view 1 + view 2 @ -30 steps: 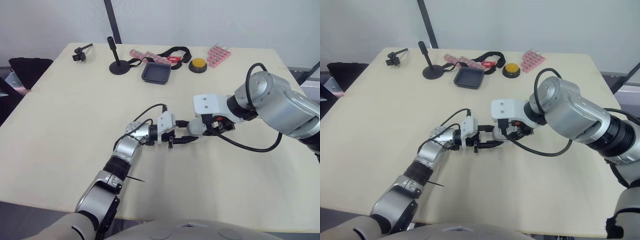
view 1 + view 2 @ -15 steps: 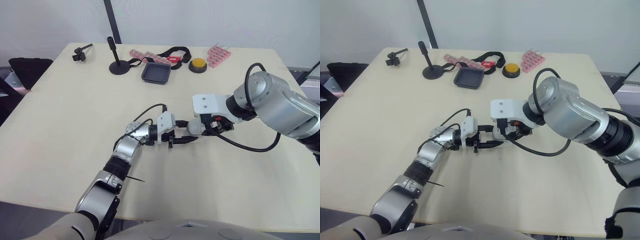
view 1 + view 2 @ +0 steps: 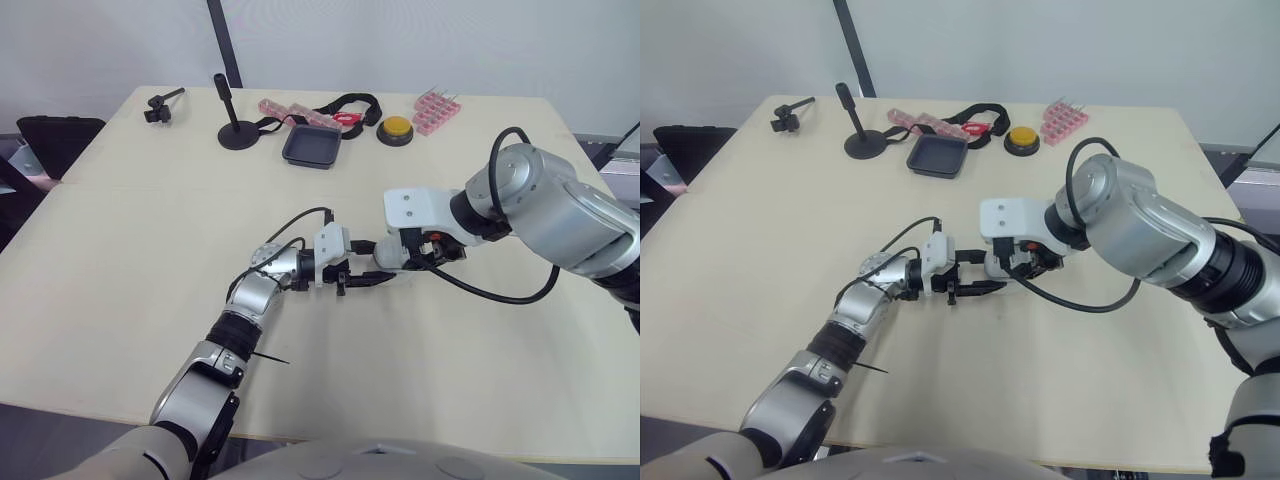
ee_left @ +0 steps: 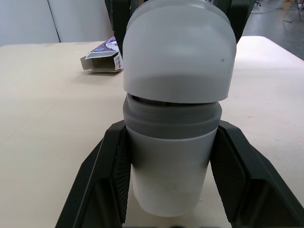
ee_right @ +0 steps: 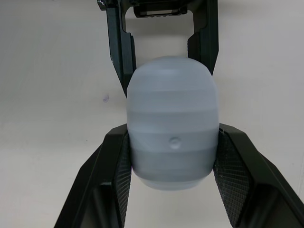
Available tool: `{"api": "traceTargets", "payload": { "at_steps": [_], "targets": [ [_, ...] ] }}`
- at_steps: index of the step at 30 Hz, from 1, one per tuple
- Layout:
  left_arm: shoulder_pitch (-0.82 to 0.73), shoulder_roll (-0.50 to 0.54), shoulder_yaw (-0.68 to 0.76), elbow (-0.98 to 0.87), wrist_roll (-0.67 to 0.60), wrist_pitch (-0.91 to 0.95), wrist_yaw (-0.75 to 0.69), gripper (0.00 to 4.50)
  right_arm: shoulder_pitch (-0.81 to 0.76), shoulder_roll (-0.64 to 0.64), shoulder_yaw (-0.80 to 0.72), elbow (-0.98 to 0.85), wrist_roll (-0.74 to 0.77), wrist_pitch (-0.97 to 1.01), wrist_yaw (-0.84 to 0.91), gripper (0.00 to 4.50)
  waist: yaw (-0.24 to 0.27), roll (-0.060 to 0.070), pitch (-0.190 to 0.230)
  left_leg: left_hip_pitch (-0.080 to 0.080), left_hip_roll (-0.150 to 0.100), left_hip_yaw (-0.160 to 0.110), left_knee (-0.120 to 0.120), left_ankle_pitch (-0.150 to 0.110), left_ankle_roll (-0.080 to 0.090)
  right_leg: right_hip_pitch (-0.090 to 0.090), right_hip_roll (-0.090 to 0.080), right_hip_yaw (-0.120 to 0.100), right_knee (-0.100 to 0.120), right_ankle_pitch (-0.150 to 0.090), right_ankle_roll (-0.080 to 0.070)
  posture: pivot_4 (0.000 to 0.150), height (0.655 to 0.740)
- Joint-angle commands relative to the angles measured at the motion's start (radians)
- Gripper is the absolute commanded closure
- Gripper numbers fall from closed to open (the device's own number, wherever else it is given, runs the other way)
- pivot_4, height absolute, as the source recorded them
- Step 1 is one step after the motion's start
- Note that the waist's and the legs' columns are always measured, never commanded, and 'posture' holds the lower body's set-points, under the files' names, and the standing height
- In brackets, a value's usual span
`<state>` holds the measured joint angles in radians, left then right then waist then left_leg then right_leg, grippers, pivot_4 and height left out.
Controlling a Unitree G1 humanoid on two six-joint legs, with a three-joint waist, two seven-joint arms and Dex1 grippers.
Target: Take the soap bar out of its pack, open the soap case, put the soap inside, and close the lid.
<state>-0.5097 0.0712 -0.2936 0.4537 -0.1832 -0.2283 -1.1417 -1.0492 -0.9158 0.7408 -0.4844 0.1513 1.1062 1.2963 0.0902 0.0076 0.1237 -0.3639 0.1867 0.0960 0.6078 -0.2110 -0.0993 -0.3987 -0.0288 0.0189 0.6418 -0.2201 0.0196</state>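
Translucent grey soap case [image 4: 173, 95], one, pinched from opposite ends by left gripper [image 4: 171, 129] and right gripper [image 5: 172, 134]; contents hidden.

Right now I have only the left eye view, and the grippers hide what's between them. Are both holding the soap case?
Observer: Yes. The left gripper clamps the soap case by its base; the right gripper clamps the lid.
Operator: Lid fully shut?
Observer: Not quite; a thin dark gap shows under its rim, above the grey band.
Operator: Where's the pack?
Observer: The soap pack lies on the table beyond the case, one end flap open.
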Motion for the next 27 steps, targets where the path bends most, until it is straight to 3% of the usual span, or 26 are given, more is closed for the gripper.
{"api": "traceTargets", "payload": {
  "at_steps": [1,3,27],
  "targets": [
    [-0.027,-0.003,0.019,-0.029,-0.019,-0.027,0.006,2.63,0.001,0.001,-0.005,-0.004,0.003,-0.008,0.002,0.63,0.000,0.000,0.000,0.000,0.000,0.000,0.000,0.000,0.000,0.000,0.000,0.000,0.000,0.000,0.000,0.150,0.7400],
    [-0.028,-0.003,0.019,-0.028,-0.019,-0.030,0.005,2.63,0.003,0.002,-0.009,-0.004,0.001,-0.017,0.002,0.03,0.000,0.000,0.000,0.000,0.000,0.000,0.000,0.000,0.000,0.000,0.000,0.000,0.000,0.000,0.000,0.150,0.7400],
    [-0.005,0.003,0.020,-0.045,-0.036,-0.012,0.004,2.63,0.068,-0.135,-0.070,-0.005,-0.022,-0.094,0.018,0.03,0.000,0.000,0.000,0.000,0.000,0.000,0.000,0.000,0.000,0.000,0.000,0.000,0.000,0.000,0.000,0.150,0.7400]
  ]
}}
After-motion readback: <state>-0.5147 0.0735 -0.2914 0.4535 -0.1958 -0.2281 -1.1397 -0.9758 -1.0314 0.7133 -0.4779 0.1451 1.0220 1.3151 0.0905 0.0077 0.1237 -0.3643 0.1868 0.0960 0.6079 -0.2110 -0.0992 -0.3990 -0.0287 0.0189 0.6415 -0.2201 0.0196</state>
